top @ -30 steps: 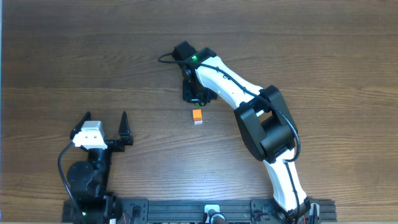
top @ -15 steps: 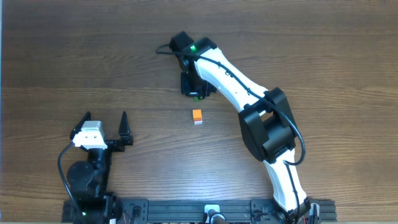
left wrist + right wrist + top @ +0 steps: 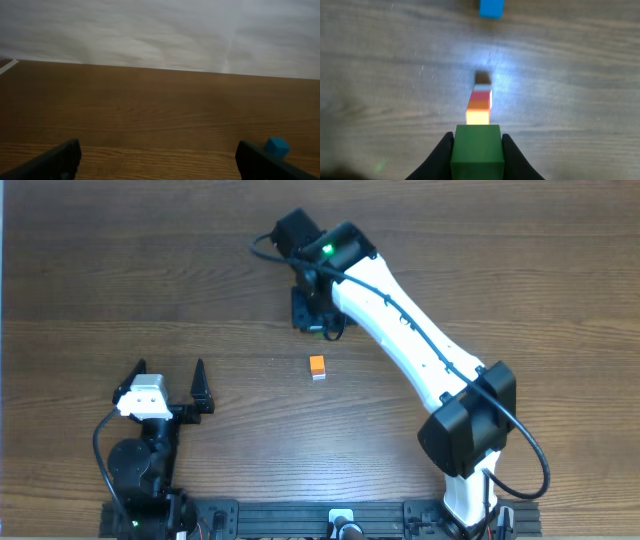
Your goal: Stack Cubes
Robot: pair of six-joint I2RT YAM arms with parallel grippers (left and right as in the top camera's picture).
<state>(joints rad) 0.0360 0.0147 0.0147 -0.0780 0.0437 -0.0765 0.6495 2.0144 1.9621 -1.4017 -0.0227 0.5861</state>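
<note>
**Position.** The right arm's fingers (image 3: 512, 157) were closed on the green cube (image 3: 476, 150), one finger against each opposite side face. The cube hung above the counter (image 3: 520, 270), near the small stack (image 3: 480, 105) and apparently not yet directly over it. The blue cube (image 3: 492, 7) lay beyond the stack, apart from it. The left arm's fingers (image 3: 55, 161) were spread wide and held nothing.

**Handling (judged).** The green cube was probably light, rigid and smooth-sided. Its flat opposite faces suited a grip at mid-height. The narrow stack would likely topple under a sideways push.

**Limits of view.** The cubes in the stack could not be counted. The blue cube was cut off at the frame edge. The green cube's underside was hidden.
</note>
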